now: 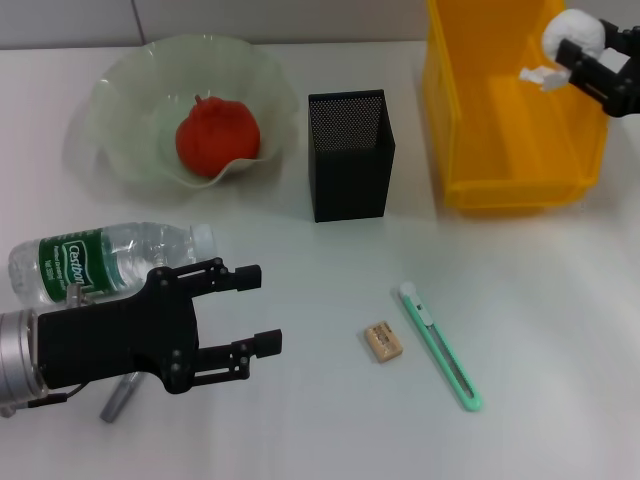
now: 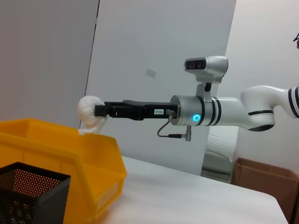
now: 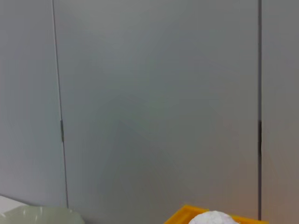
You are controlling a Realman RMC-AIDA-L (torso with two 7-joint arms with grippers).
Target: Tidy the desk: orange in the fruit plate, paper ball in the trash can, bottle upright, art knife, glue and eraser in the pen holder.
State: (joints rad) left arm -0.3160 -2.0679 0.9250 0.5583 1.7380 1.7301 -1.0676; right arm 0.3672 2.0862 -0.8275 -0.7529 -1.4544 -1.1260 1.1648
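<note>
Right end effector, clenched on the paper ball, held raised over the far right corner of the trash can. The left wrist view shows the same arm from the side: the ball hangs above the bin's rim, not yet inside it. The governing relation is vertical: the bin's open interior lies directly below and slightly toward the robot's left of the ball, so a release here would likely drop the wad in, though close to the wall (a small inward shift would add margin).

Left end effector, released, its jaws spread and holding nothing, low over the desk at the near left. The bottle lies on its side just behind it, long axis running across the desk, cap toward the right. This arm is plainly the nearer one for righting it.

Orange already resting in the fruit plate. Pen holder standing between plate and bin. Eraser and art knife lying near each other on the near desk, the knife's long axis diagonal.
</note>
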